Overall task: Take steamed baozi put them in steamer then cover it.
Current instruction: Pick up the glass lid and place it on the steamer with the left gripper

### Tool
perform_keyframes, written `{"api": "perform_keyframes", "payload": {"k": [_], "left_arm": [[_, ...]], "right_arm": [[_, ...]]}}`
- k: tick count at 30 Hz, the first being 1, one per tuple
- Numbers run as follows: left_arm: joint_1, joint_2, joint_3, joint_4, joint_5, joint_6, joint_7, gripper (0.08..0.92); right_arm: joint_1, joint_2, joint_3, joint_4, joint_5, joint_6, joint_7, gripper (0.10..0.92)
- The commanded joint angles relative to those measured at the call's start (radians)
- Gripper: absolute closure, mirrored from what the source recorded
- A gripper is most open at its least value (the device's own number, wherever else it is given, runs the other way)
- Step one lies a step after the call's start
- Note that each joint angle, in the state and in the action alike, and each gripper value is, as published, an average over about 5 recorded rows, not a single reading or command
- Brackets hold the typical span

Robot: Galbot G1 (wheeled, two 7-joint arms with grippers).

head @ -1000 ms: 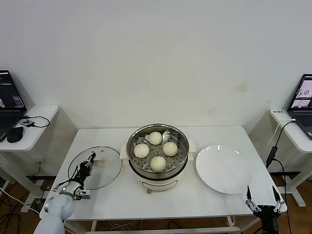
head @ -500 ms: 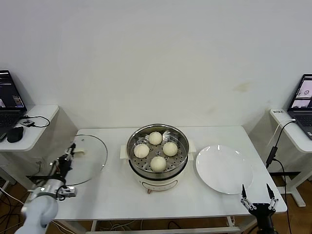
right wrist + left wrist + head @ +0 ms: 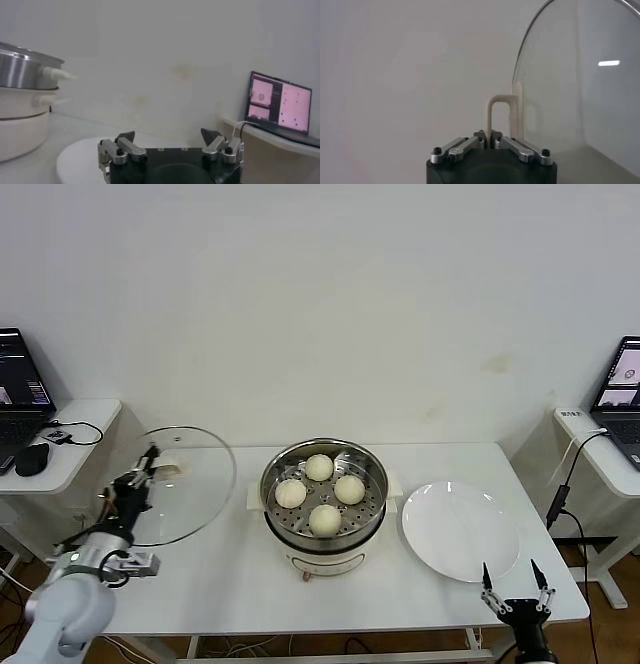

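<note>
the lid (image 3: pixel 178 484) is held by its handle, clamped in the left end effector (image 3: pixel 140 472), left of the steamer (image 3: pixel 322 504) holding four buns (image 3: pixel 324 519). the right end effector (image 3: pixel 512 586) is spread apart at the bench (image 3: pixel 400 604) edge. no writing is readable.

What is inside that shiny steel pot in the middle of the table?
Four baozi sit on the perforated tray inside the open steamer. What lies beneath that tray is hidden.
</note>
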Motion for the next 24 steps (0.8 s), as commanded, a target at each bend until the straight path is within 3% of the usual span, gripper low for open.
{"api": "perform_keyframes", "payload": {"k": [1,5,11,18,24], "left_arm": [[-0.168,0.104,0.418,-0.112,-0.181,0.232,0.070,0.861],[-0.303,0.070,0.542,-0.065,-0.162,0.318,0.094,0.861],[-0.428,-0.055,0.621,-0.032,0.033,0.401,0.182,0.861],[-0.446,-0.153,0.665,-0.011,0.245,0.433,0.294,0.861],[-0.441,-0.251,0.677,0.020,0.354,0.421,0.319,0.861]], "right_arm": [[0.006,0.024,-0.029,0.006,-0.072,-0.005,0.002,0.202],[0.014,0.041,-0.043,0.000,-0.096,-0.007,0.006,0.203],[0.023,0.066,-0.074,-0.026,-0.125,-0.003,0.010,0.202],[0.035,0.092,-0.101,-0.051,-0.166,0.003,0.014,0.203],[0.043,0.098,-0.104,-0.080,-0.182,0.010,0.017,0.203]]}}
